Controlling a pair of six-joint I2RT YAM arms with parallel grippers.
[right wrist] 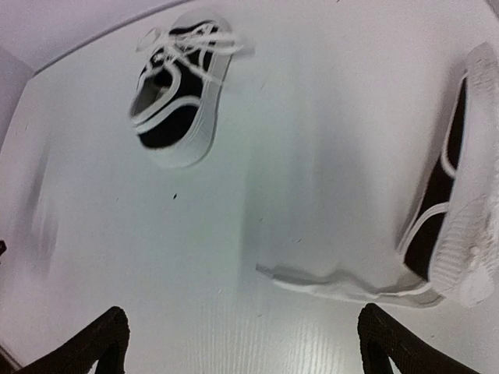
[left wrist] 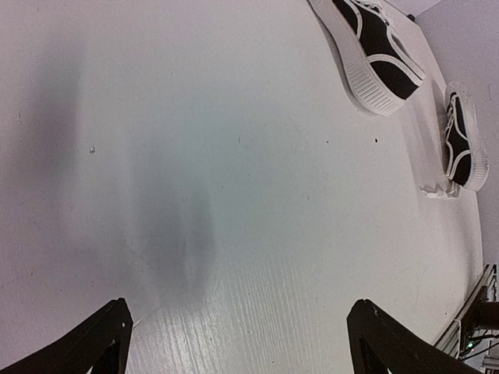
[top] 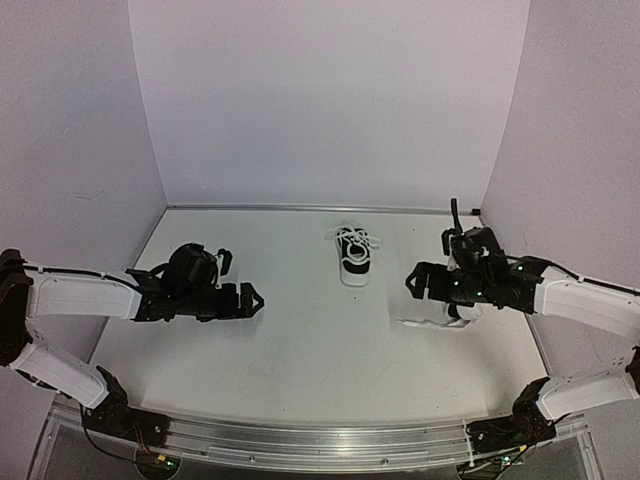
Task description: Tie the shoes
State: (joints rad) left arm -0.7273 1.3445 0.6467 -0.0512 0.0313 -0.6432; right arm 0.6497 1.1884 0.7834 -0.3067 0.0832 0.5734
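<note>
One black sneaker (top: 353, 256) with white sole stands at the middle back, its white laces bunched on top. It also shows in the left wrist view (left wrist: 374, 43) and the right wrist view (right wrist: 178, 97). The second sneaker (top: 455, 316) lies mostly hidden under my right arm. It shows in the right wrist view (right wrist: 456, 226) and the left wrist view (left wrist: 464, 140). Its loose white lace (right wrist: 343, 286) trails left across the table. My left gripper (top: 254, 298) (left wrist: 238, 339) is open and empty over bare table. My right gripper (top: 412, 283) (right wrist: 243, 343) is open and empty, just short of the lace.
The white table (top: 300, 350) is closed in by pale walls on the left, back and right. A metal rail (top: 320, 440) runs along the near edge by the arm bases.
</note>
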